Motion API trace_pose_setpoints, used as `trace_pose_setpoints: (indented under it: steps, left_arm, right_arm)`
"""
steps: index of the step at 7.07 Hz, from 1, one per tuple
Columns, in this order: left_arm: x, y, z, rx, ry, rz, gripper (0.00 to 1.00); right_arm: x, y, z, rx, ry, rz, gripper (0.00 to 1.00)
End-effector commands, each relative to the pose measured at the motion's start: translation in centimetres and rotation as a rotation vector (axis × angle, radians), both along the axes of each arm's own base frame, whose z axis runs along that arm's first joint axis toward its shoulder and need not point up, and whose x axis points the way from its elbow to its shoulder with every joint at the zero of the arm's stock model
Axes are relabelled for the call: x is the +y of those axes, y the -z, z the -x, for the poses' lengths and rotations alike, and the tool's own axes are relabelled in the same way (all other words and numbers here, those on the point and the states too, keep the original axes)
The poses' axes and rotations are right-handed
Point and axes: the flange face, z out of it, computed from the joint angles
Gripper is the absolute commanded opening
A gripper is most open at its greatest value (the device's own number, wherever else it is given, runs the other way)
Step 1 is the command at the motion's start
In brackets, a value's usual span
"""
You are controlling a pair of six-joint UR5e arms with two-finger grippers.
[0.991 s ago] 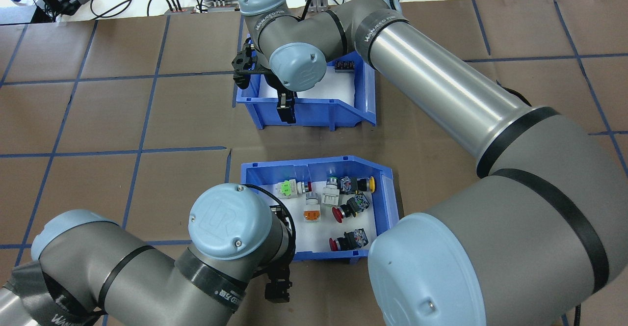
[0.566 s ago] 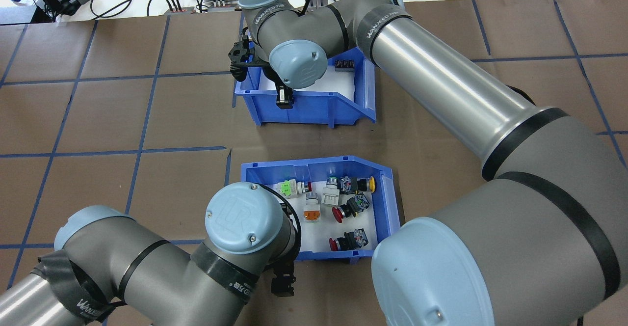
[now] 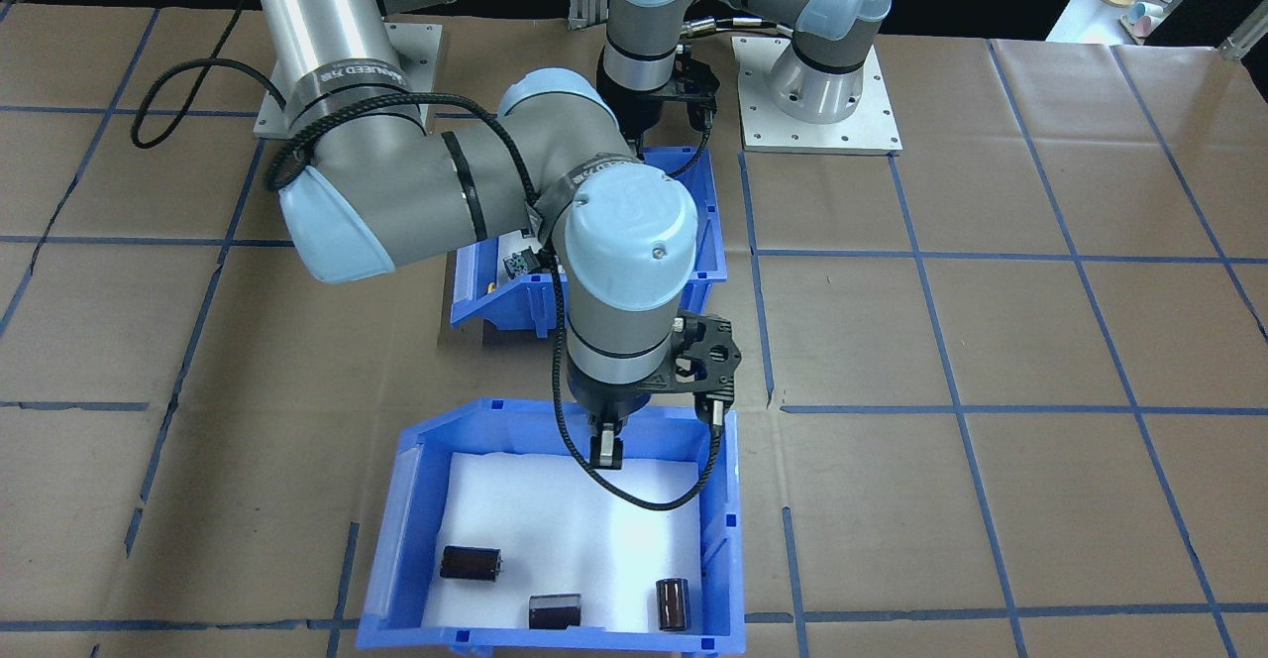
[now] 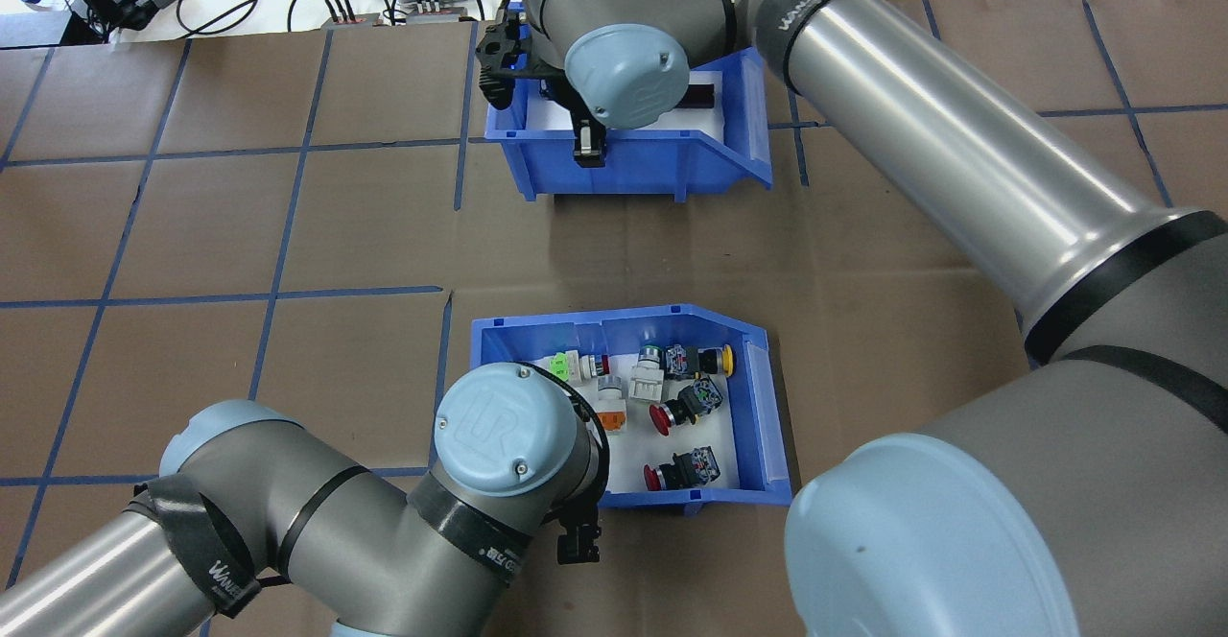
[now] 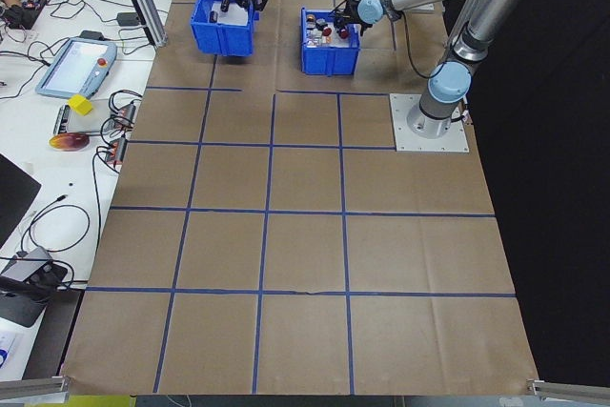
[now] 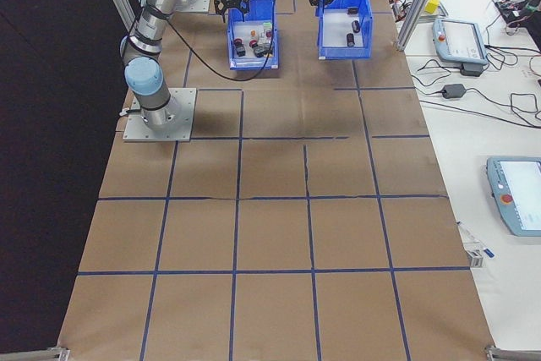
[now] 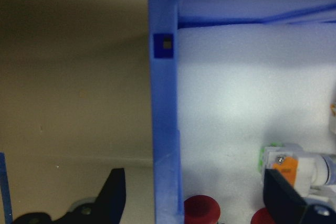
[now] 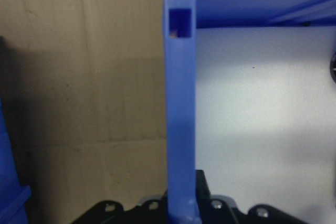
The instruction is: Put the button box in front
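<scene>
- Bins sat well apart on the table (image 4: 240, 224); we saw the far bin (image 4: 672, 162) by the table's far edge, its wall clenched in the right gripper (image 4: 587, 146).
- The button box (image 4: 758, 397) lay nearer the robot, and the left gripper (image 7: 194, 203) straddled its wall, fingers (image 7: 113, 198) spread, released.

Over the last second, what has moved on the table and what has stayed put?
The right gripper, shut on the near wall of the bin of black parts, has carried that bin farther from the robot and a little rightward in the overhead view. The left gripper slid right along the button box near wall, its fingers now straddling it. The button box has not moved.
</scene>
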Motion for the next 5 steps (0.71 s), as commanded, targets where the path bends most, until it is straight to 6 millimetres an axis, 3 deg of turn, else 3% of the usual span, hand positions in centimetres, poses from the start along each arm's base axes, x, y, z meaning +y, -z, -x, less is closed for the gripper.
trace_pose_setpoints:
  steps: [1,2,4,5]
  left_arm:
    - [1.6,1.5,0.6,0.041,-0.022,-0.019,0.23]
    - [1.8,1.2,1.1,0.084,-0.023,-0.031,0.00]
    - [1.4,0.1,0.7,0.086,-0.019,0.004,0.00]
    - [-0.4,-0.9,0.4,0.082,0.006,0.042,0.00]
  right_arm:
    - [-2.6,-3.1,7.9,0.008,-0.015,0.022,0.07]
    - [-3.1,-4.1,12.1,0.013,-0.032,0.023,0.07]
    - [-2.1,-6.2,22.2,0.018,-0.068,0.014,0.07]
    - [-0.8,-7.1,26.8,0.024,-0.071,0.012,0.07]
